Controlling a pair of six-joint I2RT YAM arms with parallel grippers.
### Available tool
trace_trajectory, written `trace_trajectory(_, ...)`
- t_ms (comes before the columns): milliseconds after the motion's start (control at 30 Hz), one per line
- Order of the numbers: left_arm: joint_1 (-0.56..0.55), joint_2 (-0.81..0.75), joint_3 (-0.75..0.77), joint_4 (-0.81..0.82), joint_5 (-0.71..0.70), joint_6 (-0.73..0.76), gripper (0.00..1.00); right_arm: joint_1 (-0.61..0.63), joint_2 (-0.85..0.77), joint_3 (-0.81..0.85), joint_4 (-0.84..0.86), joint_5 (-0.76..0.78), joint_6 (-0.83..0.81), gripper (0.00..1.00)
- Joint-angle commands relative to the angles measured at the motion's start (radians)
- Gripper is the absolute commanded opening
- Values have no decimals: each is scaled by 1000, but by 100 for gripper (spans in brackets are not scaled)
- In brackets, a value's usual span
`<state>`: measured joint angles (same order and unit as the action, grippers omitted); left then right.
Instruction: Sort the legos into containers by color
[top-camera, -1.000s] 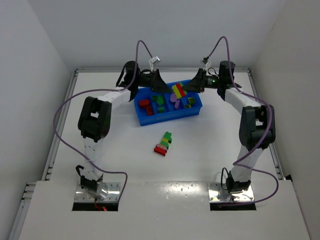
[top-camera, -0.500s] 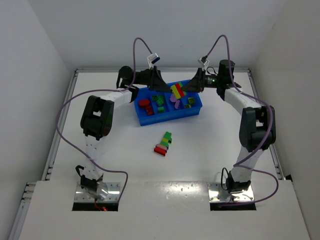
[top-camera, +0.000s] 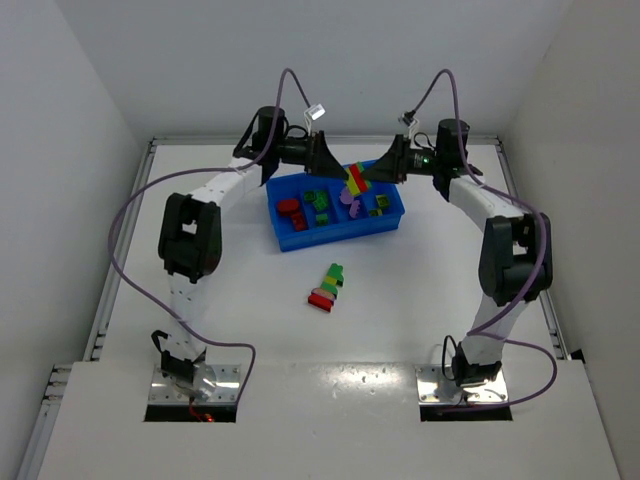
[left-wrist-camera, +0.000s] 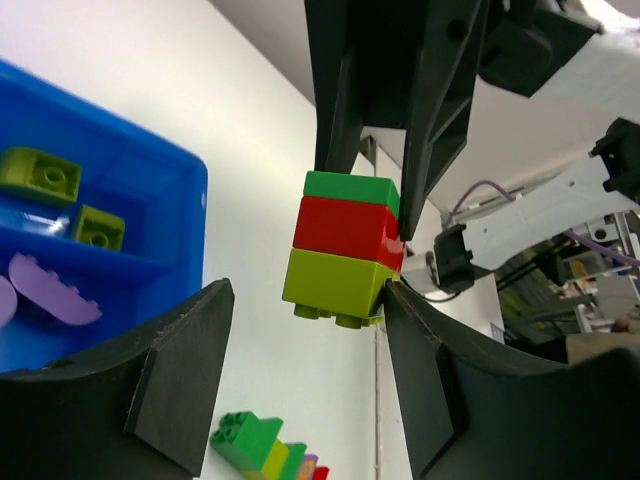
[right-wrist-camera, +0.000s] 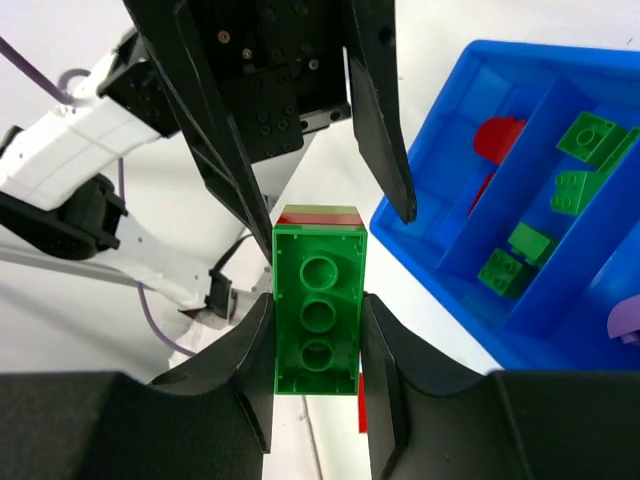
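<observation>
My right gripper (top-camera: 372, 173) is shut on a short stack (top-camera: 355, 181) of a green, a red and a lime lego, held in the air above the blue tray (top-camera: 290, 243). In the right wrist view my right gripper (right-wrist-camera: 316, 305) clamps the green brick (right-wrist-camera: 318, 340) by its sides. My left gripper (top-camera: 328, 163) is open and faces it. In the left wrist view its fingers (left-wrist-camera: 445, 380) straddle the lime end of the stack (left-wrist-camera: 345, 245), and the right one touches the lime brick's corner. A second striped stack (top-camera: 327, 287) lies on the table.
The tray's four compartments hold red (top-camera: 290, 210), green (top-camera: 318, 200), purple (top-camera: 350, 200) and lime (top-camera: 378, 207) bricks. Both arms reach over the tray's far side. White walls close the table at the back and sides.
My left gripper has moved only a little. The stack has tilted a little. The right arm has barely moved.
</observation>
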<state>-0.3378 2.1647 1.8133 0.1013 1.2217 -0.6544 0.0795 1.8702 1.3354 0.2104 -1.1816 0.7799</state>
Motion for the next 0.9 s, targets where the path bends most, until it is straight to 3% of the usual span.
trace_trajectory(0, -6, -51, -5, -224, -65, 208, 67, 14, -57, 21, 38, -35, -5, 0)
trace_trajectory(267, -6, -62, -29, -213, -8, 217, 66, 14, -66, 21, 38, -44, -5, 0)
trace_trajectory(367, -17, -72, -51, -112, 64, 173, 59, 25, -46, 21, 47, -44, -5, 0)
trace_trajectory(467, -27, -108, -202, 236, 99, -76, 53, 25, -26, 41, 47, -44, -5, 0)
trace_trajectory(500, -27, -108, -242, 544, 99, -302, 53, 25, -26, 41, 47, -44, -5, 0)
trace_trajectory(600, -27, -76, -284, 925, 119, -621, 53, 34, -17, 51, 47, -44, -5, 0)
trace_trajectory(633, -36, -56, -284, 1130, 119, -800, 53, 34, -17, 51, 47, -44, -5, 0)
trace_trajectory(667, -36, -25, -284, 1209, 119, -868, 53, 34, -17, 51, 47, -44, -5, 0)
trace_trajectory(700, -36, -25, -275, 1239, 119, -895, 53, 43, -17, 51, 47, -44, -5, 0)
trace_trajectory(800, -36, -37, -264, 1105, 110, -776, 61, 43, -17, 42, 47, -44, -5, 0)
trace_trajectory(867, -36, -49, -264, 1020, 99, -706, 61, 43, -17, 42, 47, -44, -5, 0)
